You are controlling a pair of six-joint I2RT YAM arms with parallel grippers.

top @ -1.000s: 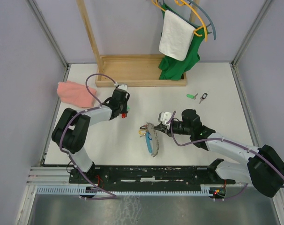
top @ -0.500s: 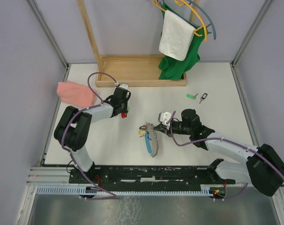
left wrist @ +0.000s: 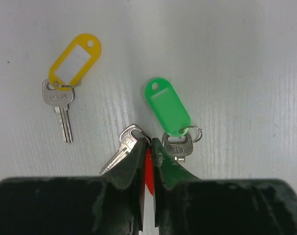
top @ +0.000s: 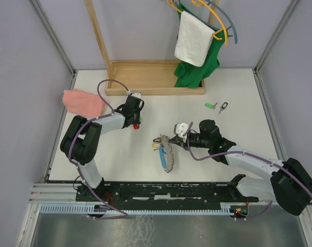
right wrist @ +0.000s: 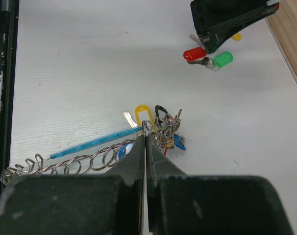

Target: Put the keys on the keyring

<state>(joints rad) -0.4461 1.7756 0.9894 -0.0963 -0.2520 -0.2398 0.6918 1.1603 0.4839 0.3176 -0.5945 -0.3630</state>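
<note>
White table (top: 238, 98) | left gripper (left wrist: 147, 147) pinches red-tagged silver key (left wrist: 148, 171) | right gripper (right wrist: 145, 139) closed at keyring (right wrist: 107, 157): blue strip (right wrist: 89, 143), grey chain coil (right wrist: 65, 165), coloured tags (right wrist: 141, 113)

closed right gripper (right wrist: 145, 138) at keyring (right wrist: 91, 160)

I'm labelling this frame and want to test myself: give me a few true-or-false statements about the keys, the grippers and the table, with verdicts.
1. The left gripper pinches a red tag between its fingers. True.
2. The yellow-tagged key lies inside the wooden frame. False: it lies on the white table, near a green-tagged key.
3. The right gripper has its jaws wide open. False: they are shut, with the tips at the keyring.
4. A pink cloth lies near the table's left edge. True.
</note>
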